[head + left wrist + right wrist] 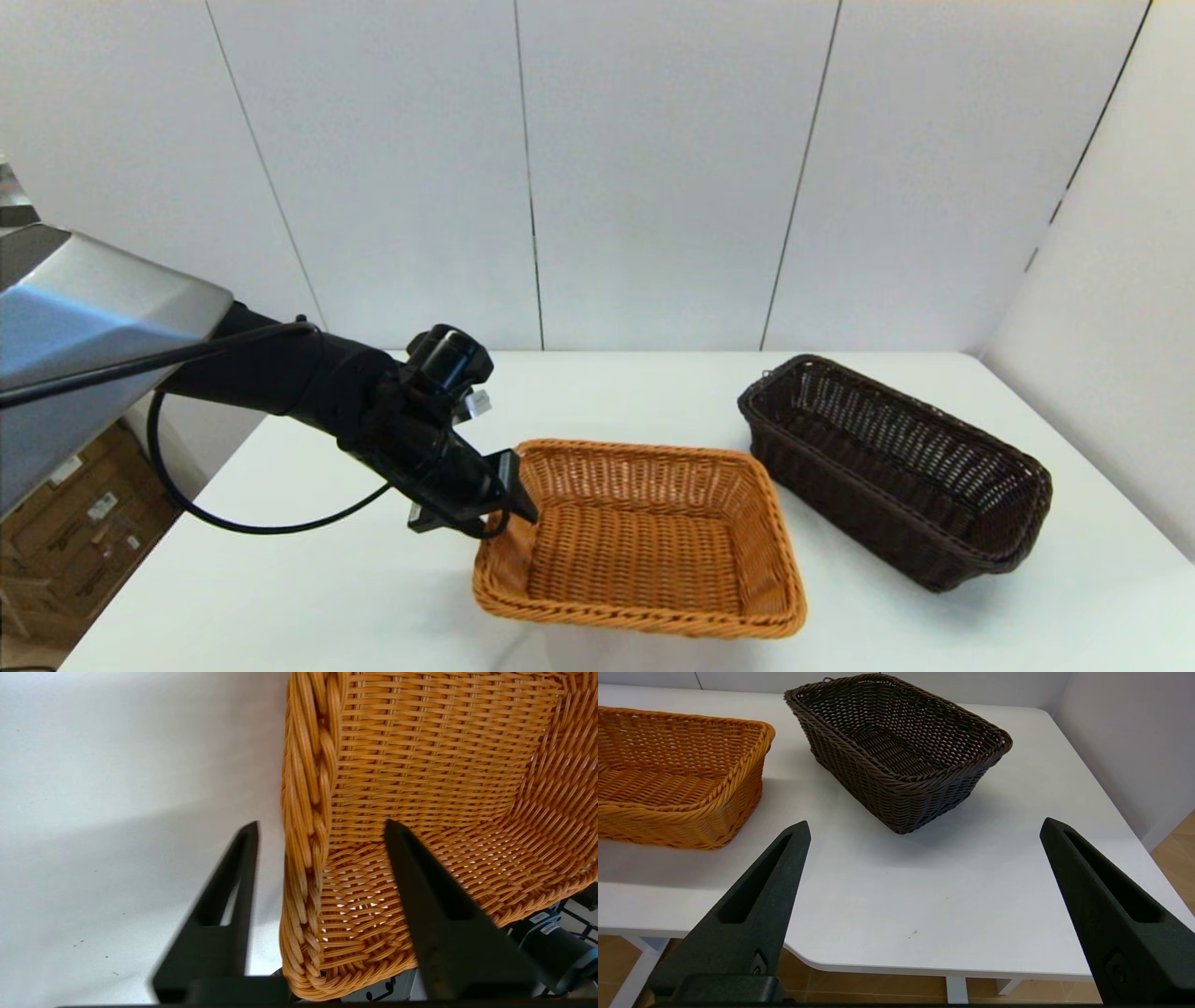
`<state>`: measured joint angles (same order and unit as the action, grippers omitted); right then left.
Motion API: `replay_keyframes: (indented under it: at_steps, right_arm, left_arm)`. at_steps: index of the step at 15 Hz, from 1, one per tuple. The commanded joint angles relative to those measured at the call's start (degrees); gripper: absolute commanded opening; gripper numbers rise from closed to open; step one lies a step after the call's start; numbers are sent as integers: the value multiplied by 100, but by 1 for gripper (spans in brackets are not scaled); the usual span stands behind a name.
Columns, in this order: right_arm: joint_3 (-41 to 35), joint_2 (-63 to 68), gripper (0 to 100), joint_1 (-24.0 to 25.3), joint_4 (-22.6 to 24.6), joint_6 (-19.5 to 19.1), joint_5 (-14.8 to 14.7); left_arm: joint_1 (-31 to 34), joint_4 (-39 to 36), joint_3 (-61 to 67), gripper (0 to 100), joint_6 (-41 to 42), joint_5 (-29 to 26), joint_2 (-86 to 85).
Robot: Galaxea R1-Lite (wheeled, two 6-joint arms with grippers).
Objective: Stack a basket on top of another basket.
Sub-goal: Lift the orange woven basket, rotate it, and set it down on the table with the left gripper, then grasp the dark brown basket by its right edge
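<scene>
Left gripper [512, 504] sits at the left short end of the orange-tan basket [644, 541], fingers parted and straddling that end's braided rim. In the left wrist view, one finger [229, 905] stands outside the wall over the white table [117, 812], the other finger [434, 914] inside, over the woven floor. The rim [308, 826] runs between them, with a gap showing on either side; no squeeze on the wicker. Whether the inner finger touches the floor weave, cannot tell.

Orange-tan basket sits upright on the table, near its front edge, open side up, nothing in it.

Dark brown basket [896, 467] stands to the right of the orange-tan basket, a little farther back, set at an angle to it. The two are near each other but apart, table showing between them. It is upright, nothing in it, open-weave sides letting light through.

Right gripper [924, 828] hangs off the table's front edge, to the right of the orange-tan basket and well short of the dark brown one. Fingers spread wide, holding nothing. It is out of the head view.
</scene>
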<state>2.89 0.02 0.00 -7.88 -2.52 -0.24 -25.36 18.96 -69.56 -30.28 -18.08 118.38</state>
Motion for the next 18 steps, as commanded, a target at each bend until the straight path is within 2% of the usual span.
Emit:
replay_keyframes:
  at_steps: [1,4,7,13,18]
  right_arm:
    - [1,-11,100,0,-4,-3,-2]
    - [1,-11,100,0,-4,-11,-2]
    - [1,-11,100,0,-4,-11,-2]
    - [1,-11,100,0,-4,-11,-2]
    - [1,-11,100,0,-4,-11,-2]
  left_arm:
    - [13,12,-5,100,-13,50,-140]
    - [31,-15,-75,100,-13,507,-333]
    - [198,12,-93,100,5,656,-799]
    - [1208,539,320,100,242,797,-2539]
    - [1332,583,1498,100,558,2300,-4464]
